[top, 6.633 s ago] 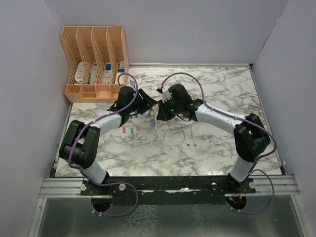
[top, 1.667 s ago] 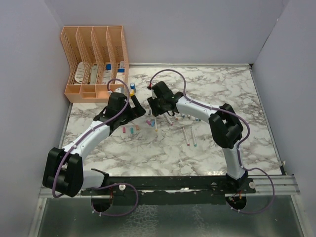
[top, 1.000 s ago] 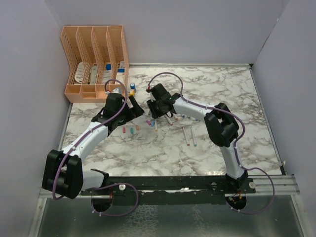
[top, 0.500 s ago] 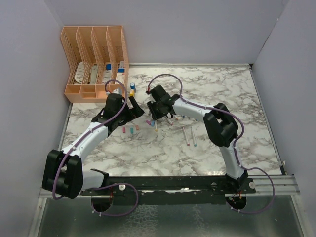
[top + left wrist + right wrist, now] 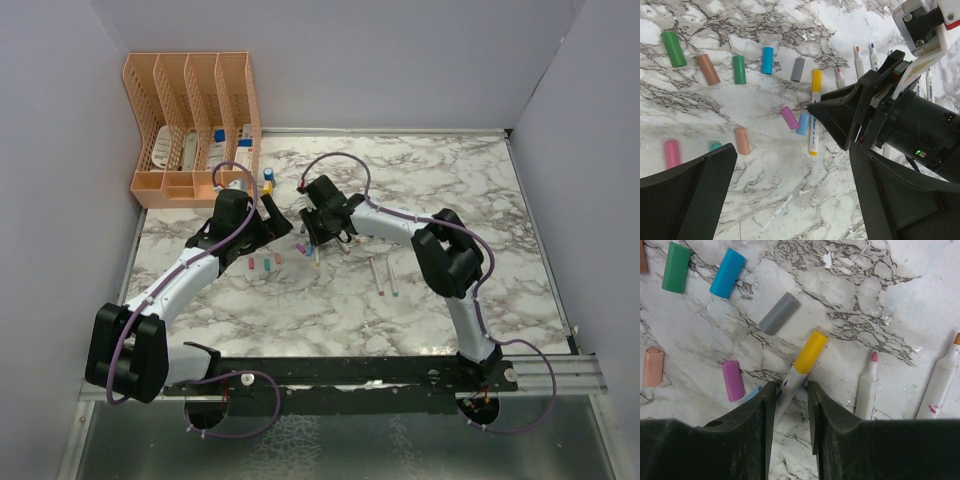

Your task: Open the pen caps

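Several loose pen caps lie on the marble: green (image 5: 676, 260), blue (image 5: 727, 272), grey (image 5: 778, 313), purple (image 5: 733, 380) and peach (image 5: 652, 367). A white pen with a yellow cap (image 5: 810, 351) lies slanted among them. My right gripper (image 5: 790, 395) is low over it with a finger on each side of the barrel. The barrel lies against the left finger, and a gap shows at the right one. My left gripper (image 5: 790, 200) hangs wide open over marble scattered with caps, just left of the right gripper (image 5: 850, 120). More caps lie before it: pink (image 5: 671, 153), brown (image 5: 707, 69) and light blue (image 5: 803, 123).
Uncapped white pens lie to the right, one pink-tipped (image 5: 868, 387) and one orange-tipped (image 5: 942, 375), with more (image 5: 380, 275) nearer the front. An orange desk organiser (image 5: 190, 120) stands at the back left, with a small blue-and-yellow bottle (image 5: 268, 178) beside it.
The right gripper's jaws have widened around the yellow-capped pen and it has shifted slightly. The left arm has moved aside and its gripper has opened wide.
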{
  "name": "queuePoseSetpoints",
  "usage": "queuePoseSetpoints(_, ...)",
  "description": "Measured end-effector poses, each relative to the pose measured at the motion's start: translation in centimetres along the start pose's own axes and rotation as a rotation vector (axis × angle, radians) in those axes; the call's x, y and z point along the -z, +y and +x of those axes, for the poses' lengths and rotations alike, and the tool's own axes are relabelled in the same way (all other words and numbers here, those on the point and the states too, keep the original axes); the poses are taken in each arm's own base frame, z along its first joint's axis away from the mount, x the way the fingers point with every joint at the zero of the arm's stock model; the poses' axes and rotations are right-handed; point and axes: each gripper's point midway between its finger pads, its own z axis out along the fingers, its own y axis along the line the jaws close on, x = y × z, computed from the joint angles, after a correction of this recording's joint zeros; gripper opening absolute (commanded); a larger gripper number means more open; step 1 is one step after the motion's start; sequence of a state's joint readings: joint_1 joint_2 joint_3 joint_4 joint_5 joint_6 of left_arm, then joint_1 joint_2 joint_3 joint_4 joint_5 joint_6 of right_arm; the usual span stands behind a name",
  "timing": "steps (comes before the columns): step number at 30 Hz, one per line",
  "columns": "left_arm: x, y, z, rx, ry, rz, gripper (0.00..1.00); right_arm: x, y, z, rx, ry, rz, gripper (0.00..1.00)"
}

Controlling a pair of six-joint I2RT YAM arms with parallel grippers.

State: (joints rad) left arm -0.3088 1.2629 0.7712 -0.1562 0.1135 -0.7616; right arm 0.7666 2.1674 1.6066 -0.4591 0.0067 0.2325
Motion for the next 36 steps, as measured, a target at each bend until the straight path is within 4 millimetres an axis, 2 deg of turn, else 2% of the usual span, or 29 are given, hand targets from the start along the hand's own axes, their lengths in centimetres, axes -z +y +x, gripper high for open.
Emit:
queuePoseSetpoints(5, 0.0, -0.3, -0.2, 0.006, -0.006, 0.013, 0.99, 0.3, -0.1, 0.5, 0.0, -0.004, 0.002, 0.31)
queuePoseSetpoints(15, -0.2, -0.7, -0.3, 0.015, -0.009, 0.032, 0.99, 1.9, -0.6, 3.0, 0.0, 0.02, 0.006, 0.3)
queuePoseSetpoints(21, -0.8, -0.8, -0.1, 0.026, 0.003, 0.037, 0.99, 2.5, -0.9, 4.1, 0.001, 0.034, 0.009, 0.11)
queuePoseSetpoints(26, -1.2, -0.9, 0.1, 0.035, 0.014, 0.048, 0.99, 2.6, -0.9, 4.2, -0.009, 0.033, 0.009, 0.02)
queuePoseSetpoints(31, -1.6, -1.0, 0.5, 0.055, 0.036, 0.056, 0.99, 2.8, -0.8, 4.2, -0.013, 0.016, 0.0, 0.01)
queuePoseSetpoints(36, -2.1, -1.7, 1.0, 0.103, 0.056, 0.101, 0.97, 4.0, -0.6, 5.1, -0.028, 0.015, -0.012, 0.01)
